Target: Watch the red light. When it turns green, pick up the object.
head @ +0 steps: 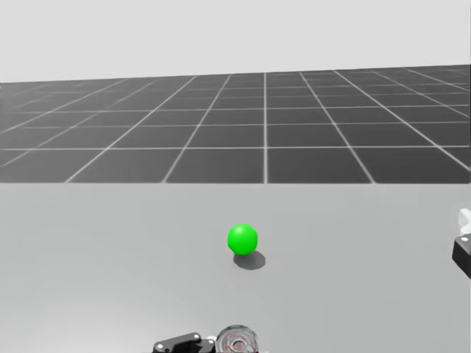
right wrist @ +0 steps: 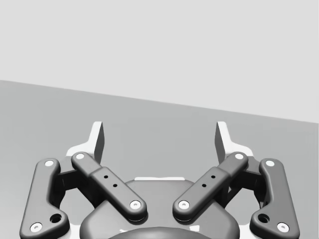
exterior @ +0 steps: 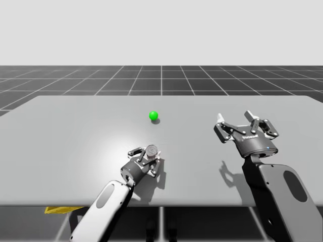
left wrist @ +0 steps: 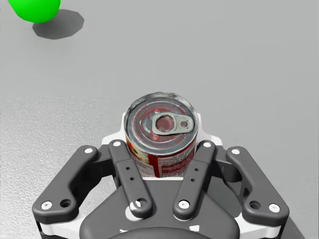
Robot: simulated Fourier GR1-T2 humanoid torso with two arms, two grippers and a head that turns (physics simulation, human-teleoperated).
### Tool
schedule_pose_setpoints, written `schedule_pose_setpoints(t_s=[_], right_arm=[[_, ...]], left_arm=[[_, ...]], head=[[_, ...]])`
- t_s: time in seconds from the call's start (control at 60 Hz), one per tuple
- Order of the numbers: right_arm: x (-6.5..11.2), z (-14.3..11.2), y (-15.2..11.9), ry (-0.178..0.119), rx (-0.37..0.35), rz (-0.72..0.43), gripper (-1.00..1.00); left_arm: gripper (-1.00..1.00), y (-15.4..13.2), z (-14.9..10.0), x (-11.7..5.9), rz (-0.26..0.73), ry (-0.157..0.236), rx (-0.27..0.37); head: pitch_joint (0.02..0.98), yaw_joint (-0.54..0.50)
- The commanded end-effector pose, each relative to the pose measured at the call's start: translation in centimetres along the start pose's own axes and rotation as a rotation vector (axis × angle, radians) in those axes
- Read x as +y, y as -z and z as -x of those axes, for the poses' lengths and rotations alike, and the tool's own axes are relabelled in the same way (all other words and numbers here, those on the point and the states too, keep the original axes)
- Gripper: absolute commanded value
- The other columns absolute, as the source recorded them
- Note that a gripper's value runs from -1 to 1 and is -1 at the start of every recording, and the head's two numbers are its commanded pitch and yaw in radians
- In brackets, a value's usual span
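One red-labelled can, its silver lid and pull tab facing up, stood upright between the fingers of my left gripper, which pressed it from both sides and held it clamped. It was close to the near edge of the table, a little left of the middle. Whether it rested on the surface or hung just above it, I could not tell. Ahead of it, toward the table's middle, the round light glowed green. Well off to the right, my right gripper hovered over the table with its fingers spread wide.
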Motion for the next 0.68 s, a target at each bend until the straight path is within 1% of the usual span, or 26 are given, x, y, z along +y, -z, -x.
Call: schedule_pose_setpoints(t_s=[0.017,0.067,0.133,0.167,0.2,0.25,0.267,0.283,0.35,0.433,0.45,0.517,0.583,0.683], right_arm=[[0.0,0.2,0.1,0.001,0.004,-0.001,-1.00],[0.0,0.2,0.2,0.000,0.005,-0.002,-1.00],[0.0,0.3,0.2,0.000,0.008,-0.004,-1.00],[0.0,0.3,0.3,0.000,0.008,-0.004,-1.00],[0.0,0.3,0.3,-0.001,0.009,-0.004,-1.00],[0.0,0.3,0.3,0.000,0.009,-0.003,-1.00],[0.0,0.3,0.3,0.001,0.010,-0.003,-1.00],[0.0,0.3,0.3,0.001,0.010,-0.003,-1.00],[-0.1,0.3,0.3,-0.001,0.009,-0.003,-1.00],[-0.1,0.3,0.3,-0.001,0.009,-0.004,-1.00],[-0.1,0.3,0.3,-0.003,0.009,-0.004,-1.00],[-0.1,0.3,0.3,-0.001,0.011,-0.006,-1.00],[-0.1,0.3,0.4,0.009,0.013,-0.018,-1.00],[-0.2,0.4,0.3,0.013,0.013,-0.029,-1.00]], left_arm=[[1.00,-0.5,0.6,-0.4,0.082,0.010,0.019],[1.00,-0.8,-0.1,-0.2,0.075,0.011,-0.003],[1.00,-1.6,-2.2,0.4,0.061,0.012,-0.058],[1.00,-1.8,-2.9,0.6,0.053,0.014,-0.074],[1.00,-2.3,-4.3,1.2,0.039,0.024,-0.110],[1.00,-2.6,-5.5,1.7,0.024,0.032,-0.136],[1.00,-2.9,-6.6,2.1,0.012,0.034,-0.161],[1.00,-2.9,-6.6,2.1,0.012,0.034,-0.161],[1.00,-3.5,-9.0,3.1,-0.026,0.046,-0.213],[1.00,-4.0,-10.8,3.8,-0.052,0.049,-0.254],[1.00,-4.2,-11.6,4.0,-0.071,0.060,-0.275],[1.00,-4.7,-13.2,4.3,-0.083,0.072,-0.308],[1.00,-5.1,-15.0,4.5,-0.101,0.093,-0.349],[1.00,-5.7,-17.2,4.6,-0.122,0.116,-0.396]], head=[[0.421,0.09],[0.423,0.09],[0.425,0.08],[0.426,0.08],[0.426,0.08],[0.426,0.08],[0.426,0.08],[0.426,0.08],[0.425,0.09],[0.425,0.09],[0.425,0.08],[0.427,0.08],[0.427,0.08],[0.426,0.09]])
